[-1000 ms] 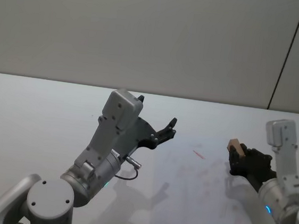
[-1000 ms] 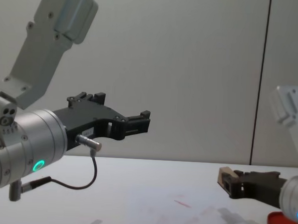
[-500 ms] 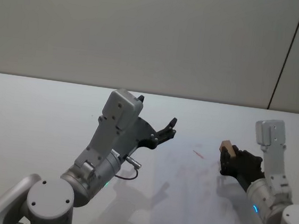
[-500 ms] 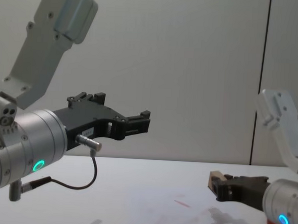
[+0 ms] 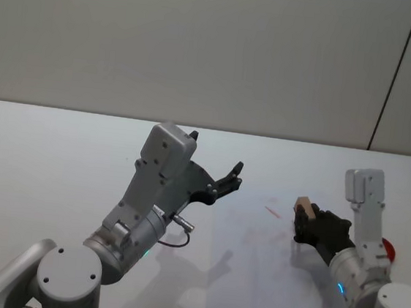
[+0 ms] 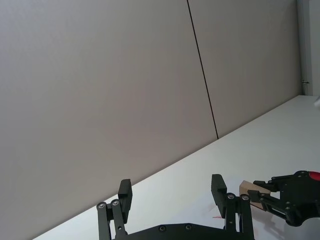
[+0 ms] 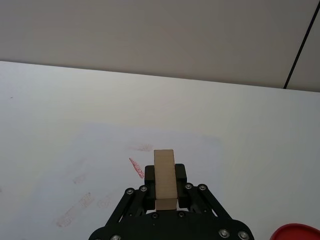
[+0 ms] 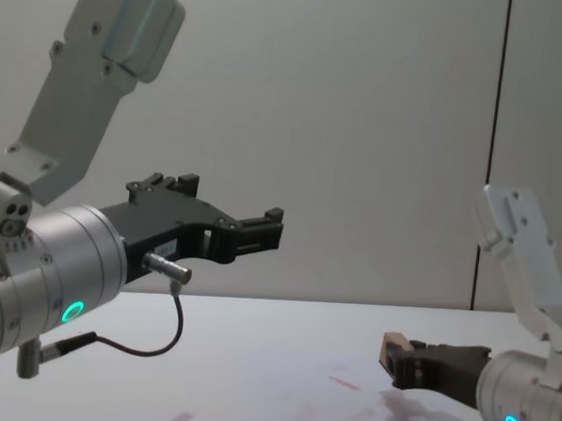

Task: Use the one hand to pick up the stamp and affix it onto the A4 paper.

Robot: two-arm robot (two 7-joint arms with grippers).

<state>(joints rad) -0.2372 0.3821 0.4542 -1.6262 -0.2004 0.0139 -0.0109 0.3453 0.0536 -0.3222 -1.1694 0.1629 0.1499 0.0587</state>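
My right gripper (image 5: 307, 223) is shut on the stamp (image 5: 304, 205), a small tan wooden block that sticks out past the black fingers. It hovers just above the right part of the A4 paper (image 5: 266, 278), a white sheet with faint red marks. The right wrist view has the stamp (image 7: 164, 179) upright between the fingers, with the paper (image 7: 95, 170) and a red streak below it. From the chest, the stamp (image 8: 390, 350) hangs a little above the table. My left gripper (image 5: 230, 179) is held up in the air left of the paper, open and empty.
A red round ink pad (image 5: 388, 252) lies on the table to the right of the paper, behind the right arm. A thin cable (image 8: 152, 340) dangles under the left wrist. The white table (image 5: 50, 160) stretches to the left and back.
My right gripper has carried the stamp leftward, from near the paper's right edge to a little farther in over the sheet, and lower. The left arm has not moved.
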